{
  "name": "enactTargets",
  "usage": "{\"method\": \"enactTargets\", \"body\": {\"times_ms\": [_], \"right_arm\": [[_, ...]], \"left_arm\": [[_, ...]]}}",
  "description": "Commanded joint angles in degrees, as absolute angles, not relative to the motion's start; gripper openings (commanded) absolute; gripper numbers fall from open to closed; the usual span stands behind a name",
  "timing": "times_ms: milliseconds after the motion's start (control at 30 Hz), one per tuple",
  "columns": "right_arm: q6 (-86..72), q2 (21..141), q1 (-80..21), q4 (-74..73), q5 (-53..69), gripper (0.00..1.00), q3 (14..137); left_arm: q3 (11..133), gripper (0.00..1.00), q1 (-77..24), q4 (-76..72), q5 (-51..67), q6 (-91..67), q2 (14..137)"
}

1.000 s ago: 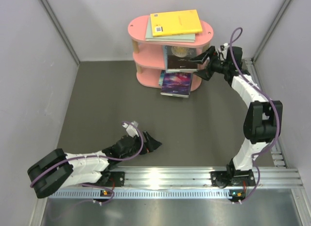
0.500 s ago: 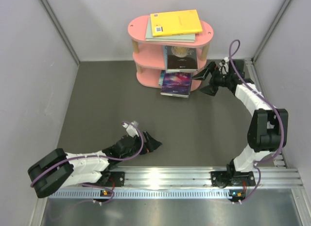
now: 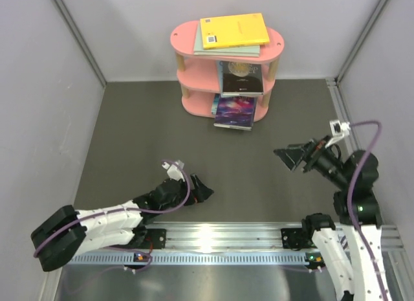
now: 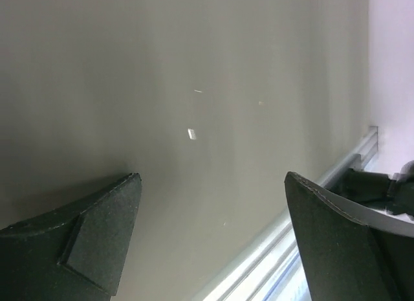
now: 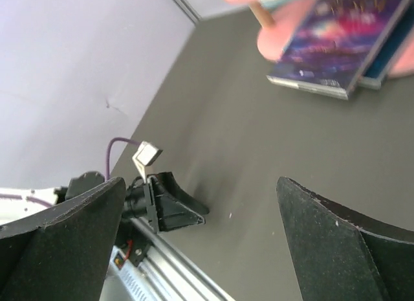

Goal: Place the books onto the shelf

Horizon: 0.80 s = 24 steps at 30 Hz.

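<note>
Upper centre, thin paperback books (image 3: 234,30) lay on every tier of the pink oval-boarded shelf (image 3: 184,37), none visible on the dark grey desk (image 3: 142,133); the job looked done. The left claw (image 3: 202,189) and right claw (image 3: 289,157) gaped apart, empty.

Beyond the right jaws, the pink oval-board shelf (image 5: 278,42) is running off the top edge, blurring; between the left jaws, a white speck (image 4: 191,133) is showing too small to identify.
</note>
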<state>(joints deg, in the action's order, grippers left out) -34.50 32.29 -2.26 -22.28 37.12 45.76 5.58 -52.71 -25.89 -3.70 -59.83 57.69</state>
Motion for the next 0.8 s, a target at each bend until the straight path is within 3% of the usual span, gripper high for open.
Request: {"method": "enactTargets", "body": {"times_ms": [0, 133, 333, 467, 600, 767], "right_arm": [[-32.0, 22.1, -2.5, -22.6, 36.7, 1.0, 42.0], [-32.4, 16.8, -3.0, -25.2, 36.1, 1.0, 38.6], [-31.5, 14.2, -2.9, -26.4, 35.2, 1.0, 34.7], [-32.2, 14.0, -2.9, -26.9, 35.4, 1.0, 33.7], [-32.7, 12.9, -2.9, -26.6, 35.2, 1.0, 31.7], [-32.6, 12.9, -3.1, -25.6, 36.9, 1.0, 30.2]], "left_arm": [[13.1, 0.98, -52.9, -3.1, -10.4, -52.9, 53.4], [24.4, 0.99, -52.8, 12.2, -25.7, -45.4, 47.7], [34.4, 0.99, -51.7, 18.4, -46.0, -32.3, 46.0], [35.5, 0.99, -40.9, 12.2, -40.8, -22.9, 49.1], [37.2, 0.99, -27.3, 9.7, -35.1, -23.6, 55.0], [30.4, 0.99, -19.9, -7.2, -39.7, -13.3, 57.0]]}}
